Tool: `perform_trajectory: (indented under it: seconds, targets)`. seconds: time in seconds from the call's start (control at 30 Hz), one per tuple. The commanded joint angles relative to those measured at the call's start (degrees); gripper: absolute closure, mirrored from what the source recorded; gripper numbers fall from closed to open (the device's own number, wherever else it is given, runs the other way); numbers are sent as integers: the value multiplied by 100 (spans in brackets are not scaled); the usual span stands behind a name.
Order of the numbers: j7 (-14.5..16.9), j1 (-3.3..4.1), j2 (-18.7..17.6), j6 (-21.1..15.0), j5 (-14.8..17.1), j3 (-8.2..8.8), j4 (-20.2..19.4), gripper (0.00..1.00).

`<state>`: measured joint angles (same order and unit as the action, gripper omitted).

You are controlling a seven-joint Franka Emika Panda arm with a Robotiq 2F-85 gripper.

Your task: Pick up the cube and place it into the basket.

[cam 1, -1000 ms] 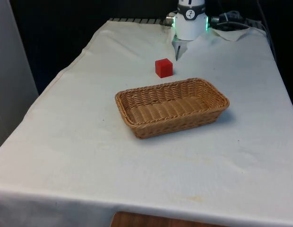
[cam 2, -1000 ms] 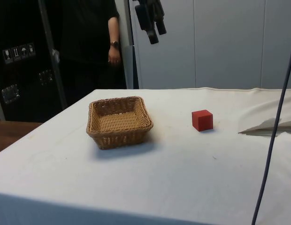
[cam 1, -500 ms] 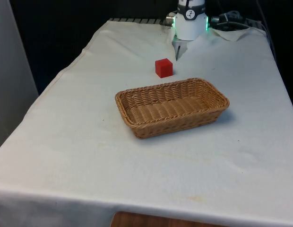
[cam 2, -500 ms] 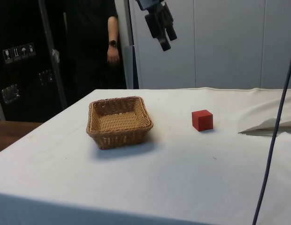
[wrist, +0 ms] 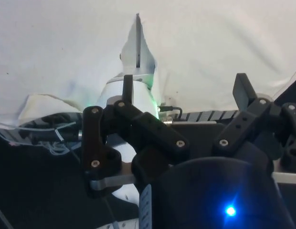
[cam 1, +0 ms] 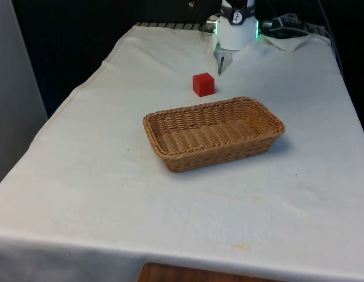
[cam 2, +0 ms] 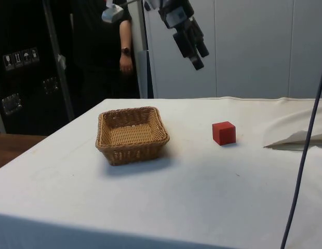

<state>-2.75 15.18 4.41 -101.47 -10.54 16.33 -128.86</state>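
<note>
A red cube [cam 1: 203, 84] sits on the white cloth just beyond the wicker basket [cam 1: 212, 158], near the robot's base [cam 1: 236, 32]. In the side view the cube [cam 2: 224, 133] lies to the right of the basket [cam 2: 131, 150], a short gap between them. My gripper [cam 2: 197, 56] hangs high in the air, tilted, above the space between basket and cube and a little short of the cube. In the wrist view the gripper [wrist: 185, 86] is open, its fingers wide apart with nothing between them. The basket holds nothing.
A person [cam 2: 122, 52] stands beyond the table's far side in the side view. A raised fold of cloth [cam 2: 298, 137] lies past the cube, and a dark cable [cam 2: 306, 129] hangs down at the side view's right.
In the side view the gripper has swung to the right and come lower, from above the basket towards the cube. Cube and basket have not moved.
</note>
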Motion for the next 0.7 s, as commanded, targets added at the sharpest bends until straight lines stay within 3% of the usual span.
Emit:
perform_trajectory:
  seconds: [0.0,0.3,0.67]
  targets:
    - [-6,-6,-17,-34,-11,6,-69,0]
    - [0,-6,-149,-69,0,23,-241,0]
    - [52,-29,-332,-504,-23,206,-550,0]
